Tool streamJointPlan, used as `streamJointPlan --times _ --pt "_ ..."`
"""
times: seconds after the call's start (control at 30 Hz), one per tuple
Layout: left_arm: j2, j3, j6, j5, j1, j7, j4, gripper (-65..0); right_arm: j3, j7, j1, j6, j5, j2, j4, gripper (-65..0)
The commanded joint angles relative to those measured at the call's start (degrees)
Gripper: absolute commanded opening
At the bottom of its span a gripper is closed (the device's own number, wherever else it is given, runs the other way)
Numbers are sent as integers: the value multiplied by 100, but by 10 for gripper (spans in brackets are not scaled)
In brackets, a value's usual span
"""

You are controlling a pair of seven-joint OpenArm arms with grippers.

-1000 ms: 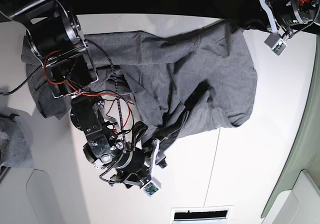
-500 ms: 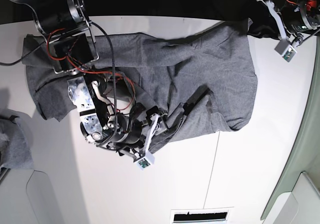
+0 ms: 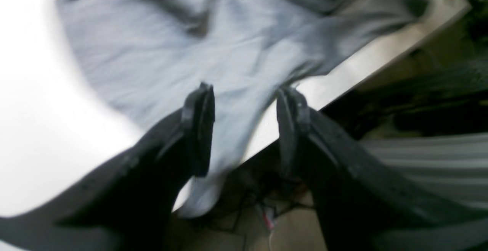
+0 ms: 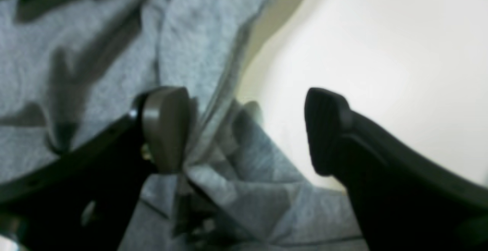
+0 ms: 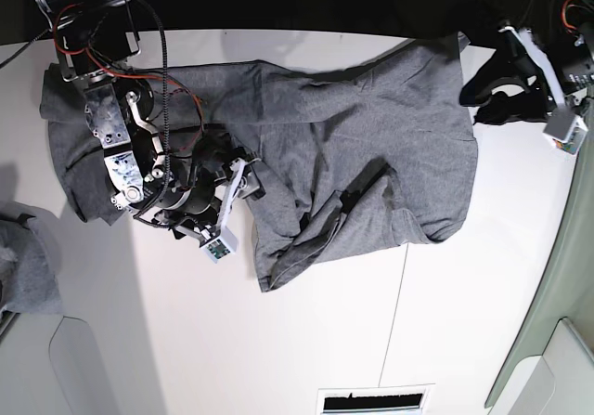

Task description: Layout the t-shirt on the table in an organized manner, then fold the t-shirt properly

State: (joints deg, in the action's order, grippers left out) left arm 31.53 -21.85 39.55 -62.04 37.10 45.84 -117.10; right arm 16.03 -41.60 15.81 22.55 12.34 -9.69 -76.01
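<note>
White table point(image 5: 306, 341) first: the t-shirt point(image 5: 371, 146) sprawls across its far half, half-spread, bunched into a rumpled ridge near the middle. It looks soft, light and floppy, so I'd say it will sag and drag wherever it's lifted; hems, corners or shoulder seams seem the best places to pinch. Now the 2 arms. The right gripper point(image 5: 243, 185) sits low over the cloth, jaws wide apart, holding nothing. The left gripper point(image 5: 489, 95) hangs at the far corner, jaws parted, with the fabric lying well below them. Only the left wrist view shows that corner drooping off the table edge; only the right wrist view shows creased folds between the right gripper's fingers.
</note>
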Motion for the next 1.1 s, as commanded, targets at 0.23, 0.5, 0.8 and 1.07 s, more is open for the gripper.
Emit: streamJointPlan --times 0.23,0.5,0.8,1.07 --pt "-605 1825 45 1187 -935 -420 846 -360 -22 -63 -157 188 520 -9 -101 -206" --pt "-664 2118 45 1458 -1668 -531 2586 -360 -22 319 -66 72 -498 -118 -92 -633" --pt "96 2120 45 1543 -2271 -538 3738 -360 -28 597 994 -33 -955 -658 -61 -650" --pt "557 2120 45 1565 -3005 -538 3740 -360 -33 487 1381 -551 -804 -695 -57 -216"
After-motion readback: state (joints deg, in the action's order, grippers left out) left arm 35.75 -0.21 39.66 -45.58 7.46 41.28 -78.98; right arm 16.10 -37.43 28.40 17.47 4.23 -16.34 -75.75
